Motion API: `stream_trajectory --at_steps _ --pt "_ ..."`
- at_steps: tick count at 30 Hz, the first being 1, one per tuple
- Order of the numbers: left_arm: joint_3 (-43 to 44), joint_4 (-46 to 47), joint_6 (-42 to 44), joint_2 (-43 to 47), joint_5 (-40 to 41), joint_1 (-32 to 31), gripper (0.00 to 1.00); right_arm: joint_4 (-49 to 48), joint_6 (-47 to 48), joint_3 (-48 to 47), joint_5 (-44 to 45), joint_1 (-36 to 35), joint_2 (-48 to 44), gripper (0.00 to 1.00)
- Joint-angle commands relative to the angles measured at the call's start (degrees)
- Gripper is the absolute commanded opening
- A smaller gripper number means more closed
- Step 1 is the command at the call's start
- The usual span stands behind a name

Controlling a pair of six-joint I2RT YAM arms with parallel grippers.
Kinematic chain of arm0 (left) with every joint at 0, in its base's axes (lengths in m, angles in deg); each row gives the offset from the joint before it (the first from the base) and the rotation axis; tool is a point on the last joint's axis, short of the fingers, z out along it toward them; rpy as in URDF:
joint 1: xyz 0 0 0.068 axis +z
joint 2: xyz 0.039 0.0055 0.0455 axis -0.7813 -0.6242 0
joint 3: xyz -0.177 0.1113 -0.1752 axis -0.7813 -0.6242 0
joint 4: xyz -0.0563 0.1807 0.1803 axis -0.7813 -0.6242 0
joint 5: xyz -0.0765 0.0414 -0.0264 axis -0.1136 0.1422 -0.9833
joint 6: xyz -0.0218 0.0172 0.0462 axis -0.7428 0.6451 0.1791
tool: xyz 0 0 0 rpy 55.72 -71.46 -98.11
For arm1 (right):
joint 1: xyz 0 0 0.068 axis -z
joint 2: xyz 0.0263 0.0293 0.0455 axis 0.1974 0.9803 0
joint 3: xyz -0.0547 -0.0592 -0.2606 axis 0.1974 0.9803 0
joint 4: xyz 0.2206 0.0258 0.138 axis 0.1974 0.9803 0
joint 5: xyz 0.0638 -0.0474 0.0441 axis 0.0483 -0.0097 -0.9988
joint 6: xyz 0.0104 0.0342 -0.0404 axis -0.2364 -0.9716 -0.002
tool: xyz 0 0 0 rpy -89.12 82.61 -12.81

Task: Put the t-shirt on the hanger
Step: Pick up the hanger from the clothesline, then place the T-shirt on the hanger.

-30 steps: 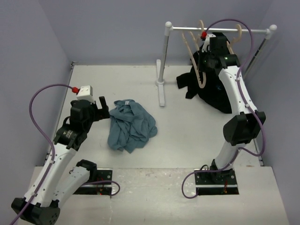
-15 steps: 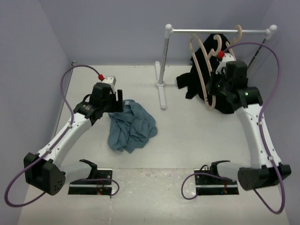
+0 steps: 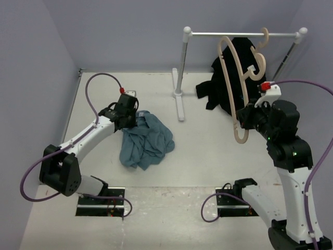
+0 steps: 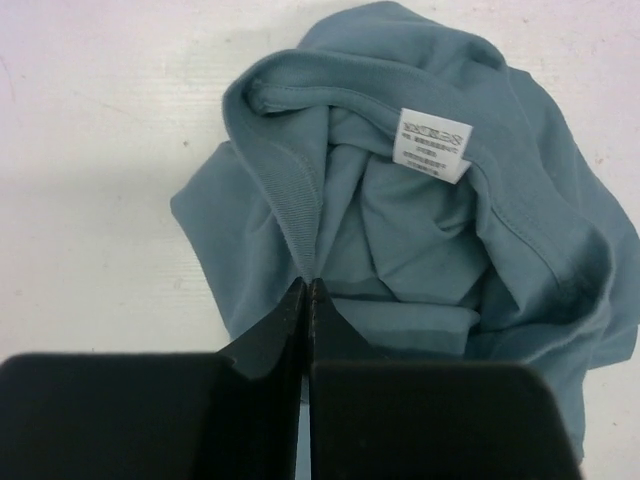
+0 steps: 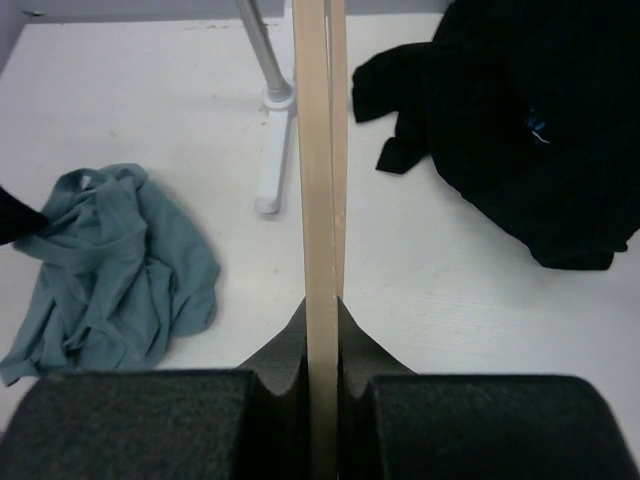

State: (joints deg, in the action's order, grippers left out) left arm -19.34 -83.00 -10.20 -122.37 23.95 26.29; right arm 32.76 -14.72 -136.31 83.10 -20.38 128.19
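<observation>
The slate-blue t-shirt (image 3: 146, 139) lies crumpled on the table left of centre. My left gripper (image 3: 136, 116) is at its upper left edge. In the left wrist view the gripper (image 4: 308, 287) is shut on the ribbed collar of the t-shirt (image 4: 420, 230), below the white label (image 4: 434, 142). My right gripper (image 3: 243, 119) is shut on the beige hanger (image 3: 232, 78), holding it in the air in front of the rack, off the rail. In the right wrist view the hanger (image 5: 318, 150) runs edge-on between the jaws of that gripper (image 5: 322, 310), with the t-shirt (image 5: 110, 260) at the far left.
A white clothes rack stands at the back: post (image 3: 182, 73) and rail (image 3: 208, 34). A black garment (image 3: 217, 88) hangs from a second beige hanger (image 3: 265, 35) on the rail and drapes onto the table (image 5: 540, 130). Walls close in on three sides.
My left gripper reached the t-shirt's collar and shut on it. My right arm drew the hanger off the rail, toward the near right and higher.
</observation>
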Motion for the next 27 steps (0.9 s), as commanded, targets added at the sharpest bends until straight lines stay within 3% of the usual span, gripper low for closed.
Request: stream_trajectory --at_steps 1,5,10,13,15,17,20,22,23,25,27 --pt "3.81 -2.21 -2.06 3.20 2.75 -4.37 0.00 -2.58 -1.20 1.42 -9.43 -0.18 -2.81 0.00" --pt "12.73 -3.01 1.74 5.07 -1.25 -8.72 0.00 -6.20 -2.19 5.17 -19.80 -0.69 -4.47 0.00" --pt "31.43 -9.00 10.04 -1.81 -7.47 -12.11 0.00 -6.00 -2.55 6.12 -15.49 -0.94 -6.80 0.00" --pt "48.21 -12.96 14.44 -5.76 -11.58 -19.46 0.00 -5.34 -2.33 5.09 -12.81 -0.90 -8.56 0.00" --pt "52.71 -15.54 18.05 -6.91 -14.77 -24.51 0.00 -4.98 -2.35 4.49 -12.24 -0.94 -10.13 0.00" --pt "50.09 -15.85 18.73 -5.76 -10.97 -25.17 0.00 -5.14 -2.59 4.78 -13.78 -0.86 -11.26 0.00" --pt "35.61 -16.39 8.77 -2.10 19.83 -21.73 0.00 -5.22 -2.50 6.94 -20.54 -0.94 -12.18 0.00" --pt "26.15 -18.39 2.83 -2.70 21.32 -12.04 0.00 -5.63 -2.66 8.23 -25.39 -1.02 -12.36 0.00" --pt "25.58 -16.85 2.63 -2.71 21.26 -9.48 0.00 -5.74 -2.93 8.90 -26.67 -1.03 -12.44 0.00" --pt "18.55 -15.08 0.99 -1.72 22.74 -6.16 0.00 -5.81 -3.15 10.30 -29.45 -1.49 -12.28 0.00" --pt "17.75 -12.85 0.85 -1.21 22.32 -5.44 0.00 -5.75 -3.46 10.95 -30.90 -2.48 -12.27 0.00"
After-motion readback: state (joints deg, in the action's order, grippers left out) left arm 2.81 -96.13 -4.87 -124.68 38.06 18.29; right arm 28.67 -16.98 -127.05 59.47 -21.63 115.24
